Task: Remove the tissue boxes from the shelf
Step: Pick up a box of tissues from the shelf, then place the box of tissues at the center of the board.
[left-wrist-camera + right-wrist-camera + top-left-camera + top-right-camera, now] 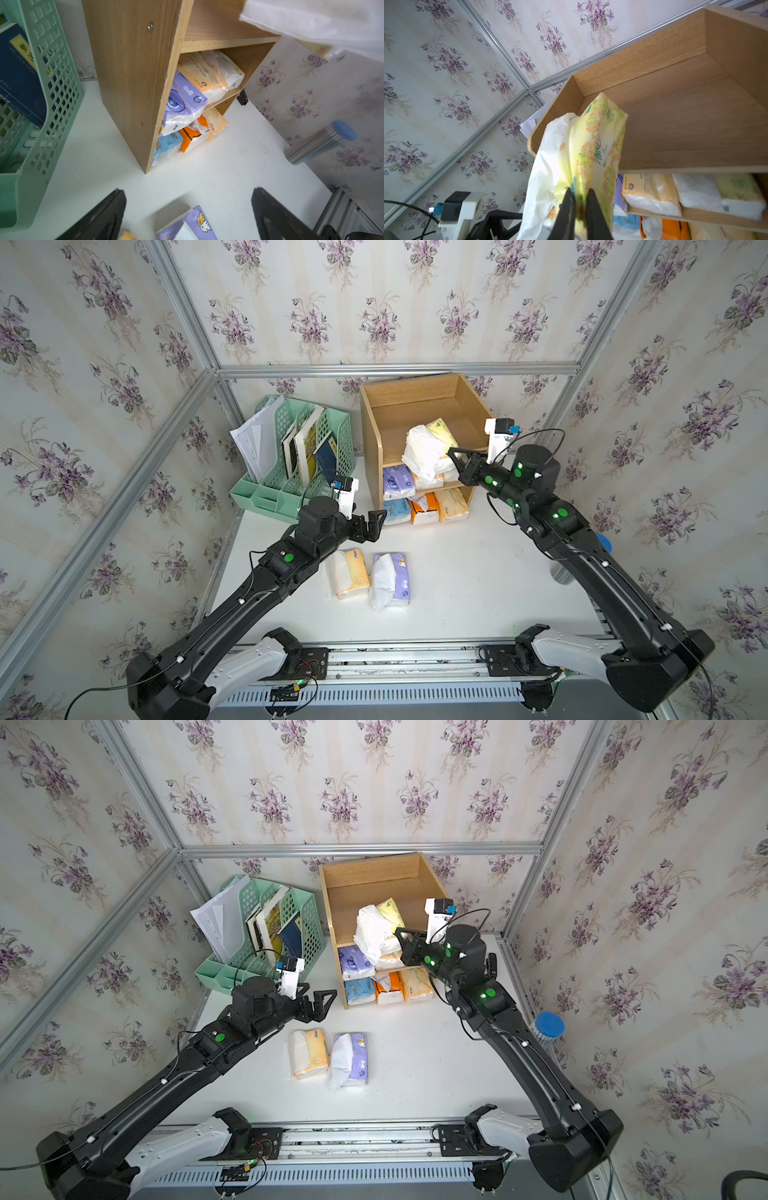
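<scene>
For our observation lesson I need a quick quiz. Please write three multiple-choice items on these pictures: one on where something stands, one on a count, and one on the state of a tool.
1. Relative to the shelf, the file rack stands:
A. on its top tier
B. beside it, on the left arm's side
C. behind it

2. Tissue packs lying on the table outside the shelf:
A. none
B. five
C. two

3. The right tool is:
A. shut on the pale yellow-green pack
B. open above the table
C. shut on a book

Answers:
1 B: both top views show the rack beside the shelf's side panel.
2 C: a yellow pack and a purple pack lie side by side in front of the shelf.
3 A: the right wrist view shows the fingers pinching that pack's wrapper.
</scene>
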Action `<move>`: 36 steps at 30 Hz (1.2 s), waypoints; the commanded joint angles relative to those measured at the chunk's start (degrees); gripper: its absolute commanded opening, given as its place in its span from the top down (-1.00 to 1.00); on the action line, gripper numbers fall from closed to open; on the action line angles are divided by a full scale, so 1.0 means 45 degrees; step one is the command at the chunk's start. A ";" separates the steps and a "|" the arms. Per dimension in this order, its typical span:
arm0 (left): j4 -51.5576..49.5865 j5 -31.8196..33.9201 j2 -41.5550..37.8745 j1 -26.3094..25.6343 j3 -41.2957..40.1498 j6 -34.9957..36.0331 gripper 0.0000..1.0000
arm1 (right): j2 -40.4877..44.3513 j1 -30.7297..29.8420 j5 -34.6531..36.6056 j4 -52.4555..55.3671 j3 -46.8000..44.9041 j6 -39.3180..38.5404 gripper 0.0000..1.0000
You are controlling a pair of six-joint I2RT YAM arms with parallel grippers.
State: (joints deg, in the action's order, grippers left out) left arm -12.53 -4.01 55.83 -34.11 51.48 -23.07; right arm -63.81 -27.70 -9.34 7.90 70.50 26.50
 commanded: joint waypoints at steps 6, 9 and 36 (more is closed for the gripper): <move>-0.1210 0.1088 -0.1925 -0.0250 -0.1795 -0.1559 -0.98 | 0.4623 0.0004 -0.0538 0.0291 -0.5412 0.1581 1.00; -0.1156 0.1330 -0.2385 -0.0621 -0.2326 -0.1765 -0.98 | 0.6327 0.0003 -0.0509 0.0515 -0.7421 0.2228 1.00; -0.2957 0.3243 -0.6383 -0.1551 -0.5647 -0.2743 -0.98 | 0.9705 -0.1519 0.0722 0.2117 -1.2452 0.4213 -0.26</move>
State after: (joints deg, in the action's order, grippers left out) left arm -24.75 9.06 29.12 -41.17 26.17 -35.94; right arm -20.08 -34.15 -10.37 12.34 10.72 47.62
